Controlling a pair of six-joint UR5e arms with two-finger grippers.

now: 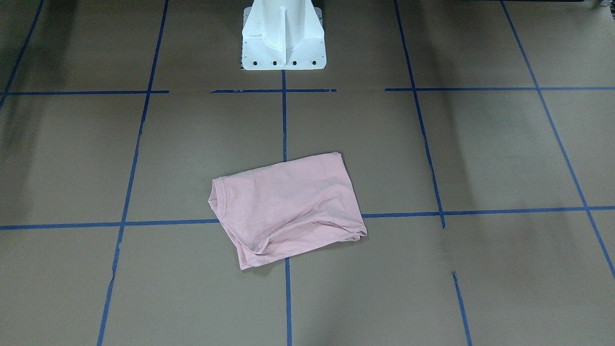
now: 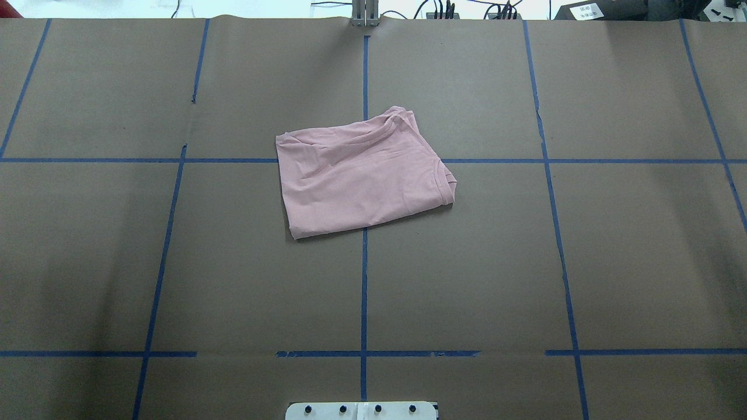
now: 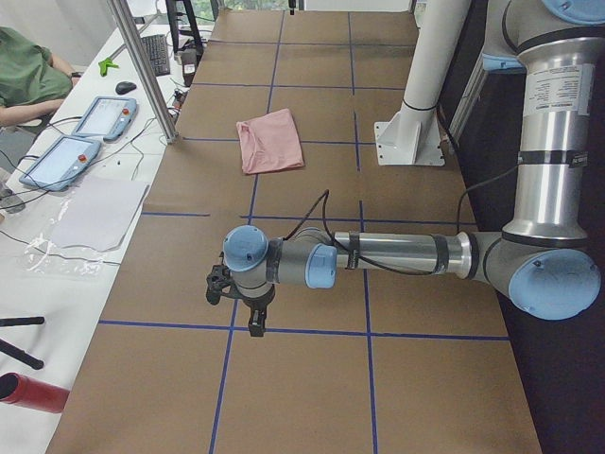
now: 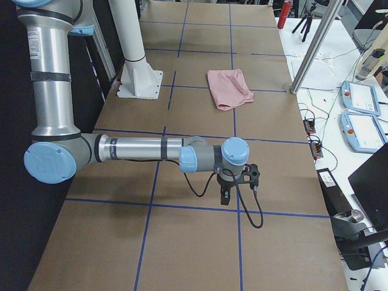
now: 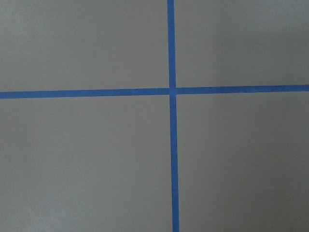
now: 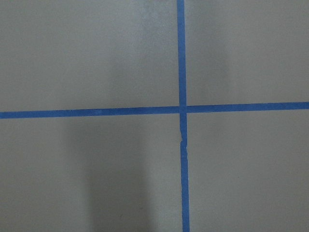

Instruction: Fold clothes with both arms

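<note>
The clothes are one pale pink T-shirt (image 2: 362, 175), lying folded into a rough rectangle at the middle of the brown table, collar toward the robot's right (image 1: 288, 206). No arm touches it. My left arm stretches out low over the table's left end, and its gripper (image 3: 253, 317) points down far from the shirt (image 3: 269, 142). My right arm does the same at the right end, its gripper (image 4: 227, 194) pointing down well away from the shirt (image 4: 229, 88). I cannot tell whether either gripper is open or shut. Both wrist views show only brown paper and a blue tape cross.
The white pedestal (image 1: 283, 38) stands at the robot's side of the table. Blue tape lines (image 2: 364, 280) grid the brown paper. Beyond the far edge are a metal post (image 3: 142, 66), two tablets (image 3: 95, 118), cables and a seated person in green (image 3: 24, 76).
</note>
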